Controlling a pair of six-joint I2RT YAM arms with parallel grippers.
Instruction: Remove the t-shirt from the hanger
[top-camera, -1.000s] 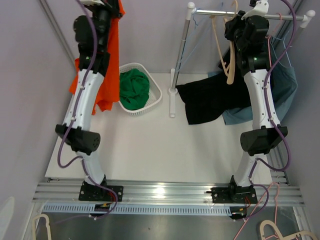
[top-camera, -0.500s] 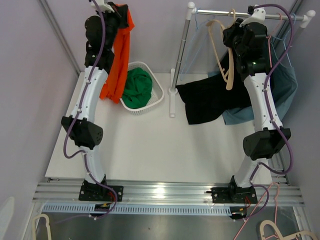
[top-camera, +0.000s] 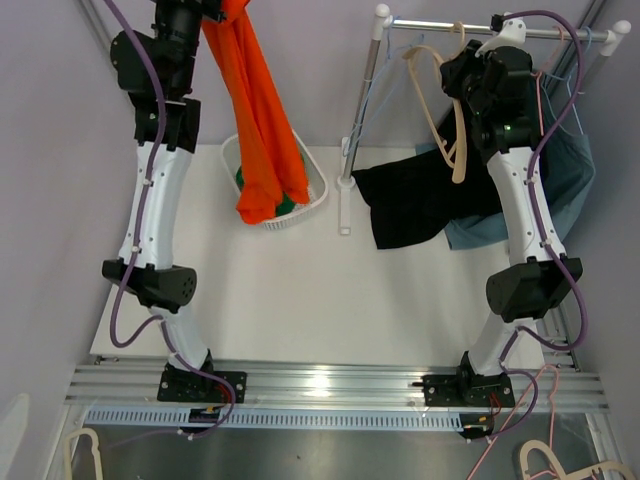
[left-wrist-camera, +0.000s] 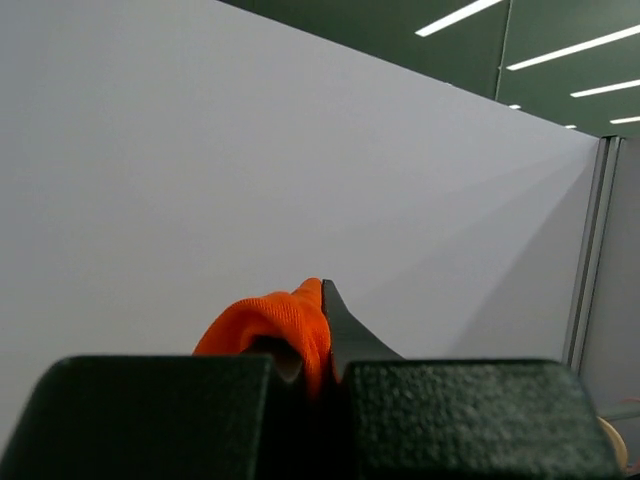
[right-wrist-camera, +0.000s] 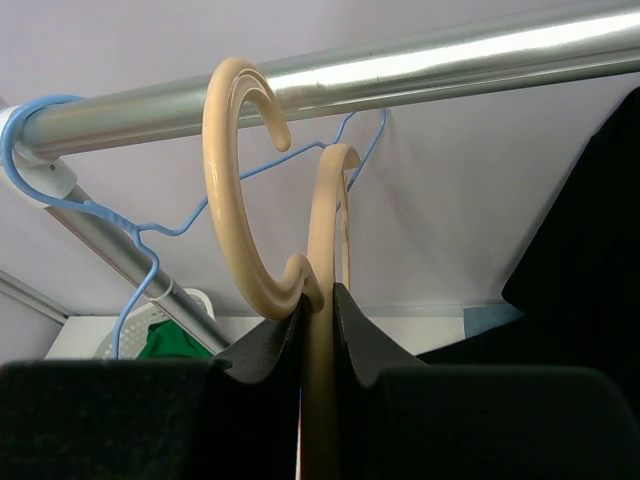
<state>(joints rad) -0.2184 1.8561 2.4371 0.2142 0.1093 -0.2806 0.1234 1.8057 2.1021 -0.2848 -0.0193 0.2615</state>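
Left gripper (left-wrist-camera: 322, 300) pinched tight on a fold of the orange t-shirt (top-camera: 265, 120), raised high. The shirt hangs bunched and narrow, long axis vertical, low end over the basket (top-camera: 316, 190) front rim. Right gripper (right-wrist-camera: 318, 310) clamped on the beige hanger (right-wrist-camera: 235, 200); its hook is at the rail (right-wrist-camera: 450, 60), can't tell if seated. Rack post (top-camera: 364, 100) just right of shirt. Bare table (top-camera: 330, 290) in front.

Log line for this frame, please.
left fingers: shut on orange t-shirt, dangling over basket | right fingers: shut on beige hanger | t-shirt: off hanger
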